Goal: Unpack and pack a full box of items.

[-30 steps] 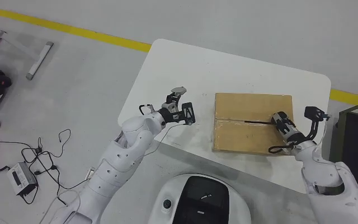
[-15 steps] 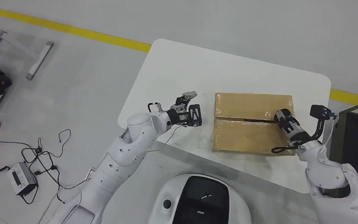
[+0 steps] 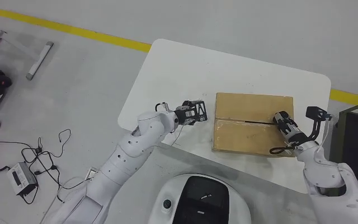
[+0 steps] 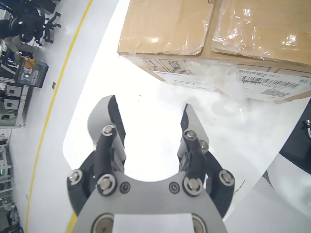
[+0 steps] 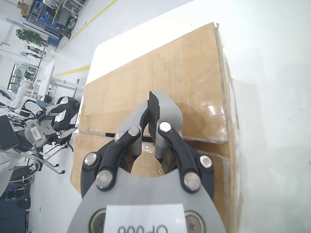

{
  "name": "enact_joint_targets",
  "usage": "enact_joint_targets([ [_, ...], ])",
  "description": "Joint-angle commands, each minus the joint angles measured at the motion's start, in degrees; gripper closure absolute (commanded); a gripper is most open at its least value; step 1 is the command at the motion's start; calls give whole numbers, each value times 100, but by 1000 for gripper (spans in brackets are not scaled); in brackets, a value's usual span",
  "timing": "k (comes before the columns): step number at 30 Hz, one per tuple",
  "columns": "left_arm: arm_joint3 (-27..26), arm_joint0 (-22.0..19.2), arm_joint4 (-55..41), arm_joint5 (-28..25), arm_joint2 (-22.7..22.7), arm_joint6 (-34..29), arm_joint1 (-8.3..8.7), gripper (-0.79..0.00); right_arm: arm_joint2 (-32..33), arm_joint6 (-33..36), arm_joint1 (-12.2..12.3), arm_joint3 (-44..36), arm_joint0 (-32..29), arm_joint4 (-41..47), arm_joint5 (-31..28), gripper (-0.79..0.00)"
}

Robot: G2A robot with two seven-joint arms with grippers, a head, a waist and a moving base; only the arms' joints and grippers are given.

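A closed cardboard box lies on the right half of the white table, its two top flaps meeting in a seam with a dark gap. My right gripper rests shut over the right end of that seam; the right wrist view has its fingers pressed together above the flaps of the box, with nothing seen between them. My left gripper hovers open just left of the box's left side. In the left wrist view, the left gripper is empty and faces the labelled side of the box.
The box sits close to the table's near edge. A dark cabinet stands beyond the table's right edge. Bare tabletop lies behind and left of the box. Cables lie on the floor to the left.
My left gripper has moved right across the table, close to the box's left side, staying open. My right gripper has stayed at the seam's right end with only a slight shift.
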Motion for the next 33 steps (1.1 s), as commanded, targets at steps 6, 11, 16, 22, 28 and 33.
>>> enact_joint_targets([
  [6,45,-108,-355,-364,90,-239,-39,-283,-80,16,-22,68,84,-71,28,0],
  [11,-38,-115,-810,-839,99,-420,-50,-379,-95,32,-34,104,159,-97,47,0],
  [16,-105,-104,-1047,-1044,100,-585,-48,-523,-135,29,-49,132,217,-115,60,0],
  [22,-186,-141,-1087,-1194,113,-564,-42,-785,-168,39,-66,138,263,-124,57,0],
  [28,-186,-141,-1087,-1194,113,-564,-42,-785,-148,64,-74,123,252,-143,52,0],
  [33,-226,-36,-1338,-900,91,-486,-59,-785,-166,79,-84,145,263,-170,42,0],
])
